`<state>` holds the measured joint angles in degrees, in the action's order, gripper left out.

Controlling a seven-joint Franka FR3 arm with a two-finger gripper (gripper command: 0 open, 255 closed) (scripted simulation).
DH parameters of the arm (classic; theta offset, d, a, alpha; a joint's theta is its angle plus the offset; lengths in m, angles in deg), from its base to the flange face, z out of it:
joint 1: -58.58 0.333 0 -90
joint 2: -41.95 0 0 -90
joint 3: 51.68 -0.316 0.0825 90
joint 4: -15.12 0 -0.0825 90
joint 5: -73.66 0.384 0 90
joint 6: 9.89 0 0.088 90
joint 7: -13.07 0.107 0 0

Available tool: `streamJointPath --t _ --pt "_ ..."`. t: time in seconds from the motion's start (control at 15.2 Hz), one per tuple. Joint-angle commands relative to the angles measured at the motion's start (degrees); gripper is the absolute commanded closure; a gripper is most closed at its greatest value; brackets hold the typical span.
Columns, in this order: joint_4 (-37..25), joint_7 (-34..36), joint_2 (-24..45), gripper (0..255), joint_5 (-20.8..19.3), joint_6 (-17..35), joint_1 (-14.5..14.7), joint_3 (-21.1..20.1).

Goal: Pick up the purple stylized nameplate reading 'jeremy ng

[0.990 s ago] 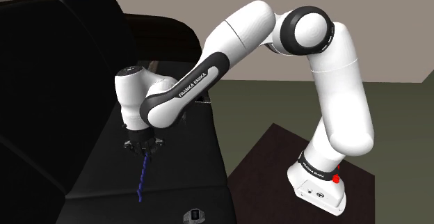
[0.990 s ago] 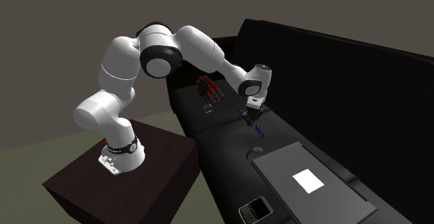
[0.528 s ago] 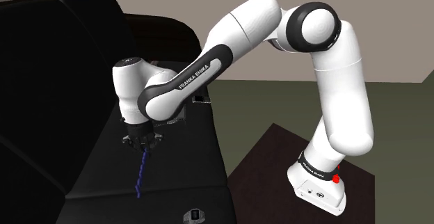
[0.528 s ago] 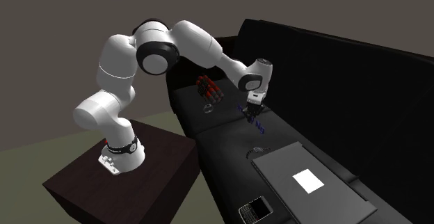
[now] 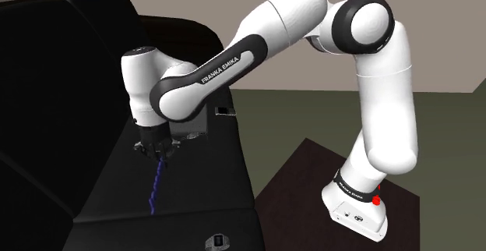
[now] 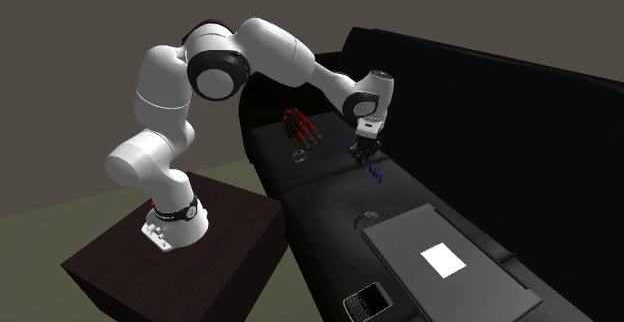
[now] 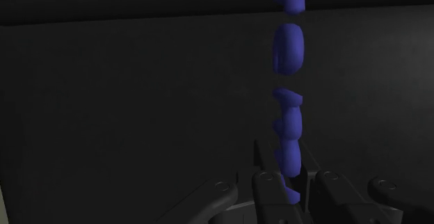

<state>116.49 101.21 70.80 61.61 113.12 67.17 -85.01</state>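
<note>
You have the nameplate (image 5: 156,182) partway along. It is a thin purple-blue string of joined letters hanging from the gripper (image 5: 153,150) over the seat of the black sofa (image 5: 204,181). In the second exterior view the gripper (image 6: 365,148) sits over the seat's rear part, and the nameplate (image 6: 373,169) slants down from it. Whether its low end is clear of the cushion or resting on it, I cannot tell from here.

Treat it as light and stiff: it holds a straight line with no droop. It also looks slim and brittle at the narrow links between letters. This grip leaves a length on both sides of the fingers, so expect it to swing or twist in the grasp. A hold nearer the middle, on a fat letter, would be steadier.

In the wrist view the jaws stand almost closed, with only the plate's thickness between them. The fingers (image 7: 266,190) press either side of the nameplate (image 7: 288,126) partway along its length. Nothing else touches the gripper (image 7: 291,191).
</note>
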Motion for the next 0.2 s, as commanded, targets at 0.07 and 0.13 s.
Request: streamJointPath --t 0.07,0.13 --pt "-0.61 -0.31 -0.81 255 0.52 -1.35 -0.26 -0.32" --pt "-0.62 -0.31 -0.81 255 0.52 -1.36 -0.26 -0.32"
